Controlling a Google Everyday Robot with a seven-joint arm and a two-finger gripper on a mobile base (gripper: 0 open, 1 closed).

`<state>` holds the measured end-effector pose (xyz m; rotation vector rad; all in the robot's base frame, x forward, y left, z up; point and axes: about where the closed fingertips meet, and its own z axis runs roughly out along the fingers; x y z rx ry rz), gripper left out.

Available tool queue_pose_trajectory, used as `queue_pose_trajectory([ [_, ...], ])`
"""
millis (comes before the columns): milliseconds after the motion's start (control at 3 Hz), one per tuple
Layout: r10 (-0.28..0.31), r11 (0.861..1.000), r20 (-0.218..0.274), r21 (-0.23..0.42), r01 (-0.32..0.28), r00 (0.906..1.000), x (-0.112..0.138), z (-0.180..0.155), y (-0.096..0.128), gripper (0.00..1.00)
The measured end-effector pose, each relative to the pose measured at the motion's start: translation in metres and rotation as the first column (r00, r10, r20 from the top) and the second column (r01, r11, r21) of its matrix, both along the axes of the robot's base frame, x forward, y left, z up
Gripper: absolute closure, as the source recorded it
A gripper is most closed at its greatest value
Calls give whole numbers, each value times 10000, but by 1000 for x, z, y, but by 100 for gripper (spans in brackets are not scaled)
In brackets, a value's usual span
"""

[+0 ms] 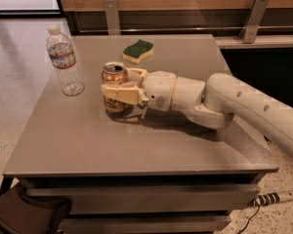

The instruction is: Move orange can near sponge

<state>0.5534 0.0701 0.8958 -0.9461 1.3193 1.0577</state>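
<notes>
The orange can (114, 75) stands upright near the middle of the grey table (78, 140), its silver top showing. My gripper (118, 86) reaches in from the right and is shut on the can, one finger in front of it and one behind. The sponge (138, 50), dark green on top with a pale yellow layer below, lies farther back on the table, a short way behind and to the right of the can.
A clear plastic water bottle (64, 61) stands left of the can, close to the table's left edge. A wood-panelled wall with metal brackets runs behind the table. A power strip (273, 198) lies on the floor at the right.
</notes>
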Motion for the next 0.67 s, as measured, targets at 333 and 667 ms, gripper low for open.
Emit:
queue_pose_trajectory([
  [333, -842, 9963, -576, -197, 832, 9948, 43, 0, -40, 100],
  [667, -1713, 9834, -1030, -775, 1638, 9798, 79, -1, -75, 100],
])
